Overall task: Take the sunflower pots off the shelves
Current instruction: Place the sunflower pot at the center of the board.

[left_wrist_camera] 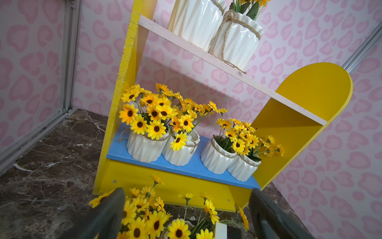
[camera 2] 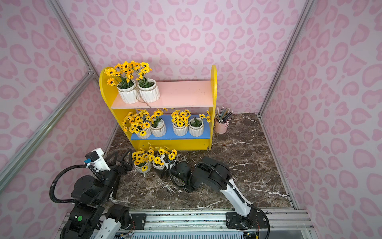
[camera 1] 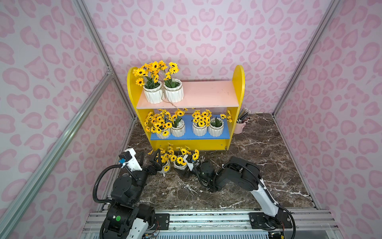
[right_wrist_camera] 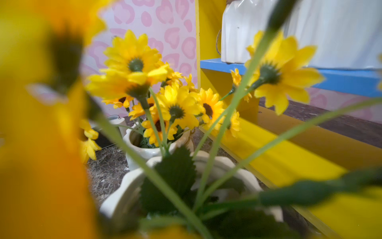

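Shelves: yellow unit with rounded sides, centre of both top views, standing on the dark marbled floor. Sunflower pots, eight, white and ribbed, listed left to right. Pink upper board, left end: pot 1 and twine-tied pot 2, upright, touching. Blue lower board: pot 3, largely under its own flowers, touching pot 4; then, a little apart, pot 5 touching pot 6; all upright. Floor just in front of the shelves, lower centre of frame: left gripper, fingers spread wide, holding nothing, raised high above the floor; pot 7 and pot 8 stand side by side, both off the shelves; right gripper sits low at pot 8, fingers mostly hidden by the blooms, jaws standing wide; whether they touch the pot cannot be told. Right of the shelves, just beside them: pink cup of pencils, on the floor.
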`<move>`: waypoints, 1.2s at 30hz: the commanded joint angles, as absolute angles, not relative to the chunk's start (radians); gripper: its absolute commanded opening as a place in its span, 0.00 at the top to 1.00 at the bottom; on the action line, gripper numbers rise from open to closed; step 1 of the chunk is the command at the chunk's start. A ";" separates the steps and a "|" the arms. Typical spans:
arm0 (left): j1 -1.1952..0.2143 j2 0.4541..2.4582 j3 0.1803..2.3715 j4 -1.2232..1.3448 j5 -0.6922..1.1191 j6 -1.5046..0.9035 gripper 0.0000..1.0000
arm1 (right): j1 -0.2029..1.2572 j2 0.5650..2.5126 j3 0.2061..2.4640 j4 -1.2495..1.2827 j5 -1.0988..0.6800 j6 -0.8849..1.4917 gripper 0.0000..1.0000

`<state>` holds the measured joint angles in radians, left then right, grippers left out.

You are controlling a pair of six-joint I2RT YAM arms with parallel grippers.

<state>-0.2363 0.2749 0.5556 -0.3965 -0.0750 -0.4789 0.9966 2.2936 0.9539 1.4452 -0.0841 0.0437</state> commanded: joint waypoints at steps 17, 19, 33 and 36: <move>-0.232 0.284 0.550 -0.389 -0.077 -0.473 0.04 | 1.007 2.499 1.052 1.540 -0.062 0.015 1.00; -0.232 0.284 0.551 -0.389 -0.077 -0.473 0.04 | 1.007 2.503 1.063 1.526 -0.058 0.006 1.00; -0.229 0.285 0.551 -0.389 -0.074 -0.471 0.04 | 1.011 2.424 1.072 1.396 -0.056 0.006 0.01; -0.229 0.284 0.551 -0.390 -0.074 -0.471 0.04 | 1.013 2.405 1.056 1.402 -0.070 0.018 0.01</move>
